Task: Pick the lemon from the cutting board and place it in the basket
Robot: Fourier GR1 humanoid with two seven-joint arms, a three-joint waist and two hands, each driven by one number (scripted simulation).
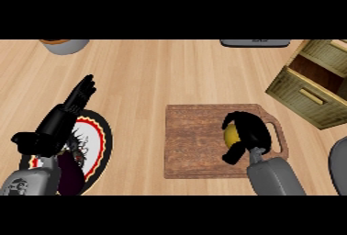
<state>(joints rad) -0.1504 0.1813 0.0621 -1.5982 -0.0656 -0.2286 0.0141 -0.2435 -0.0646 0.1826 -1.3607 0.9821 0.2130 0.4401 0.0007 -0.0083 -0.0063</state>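
A yellow lemon (231, 133) lies on the brown wooden cutting board (196, 137) in the middle right of the head view. My right hand (249, 130) covers the lemon from above, with fingers and thumb curled round it; only the lemon's left side shows. The wooden basket (318, 87) stands at the right edge, beyond the board, tilted with its open compartment showing. My left hand (68, 114) rests at the left, fingers straight and pointing away, holding nothing.
Under my left forearm lies a round plate (102, 137) with a red and black rim and a dark purple item (69, 176) on it. A grey cup (65, 45) and a dark grey object (255, 42) stand at the far edge.
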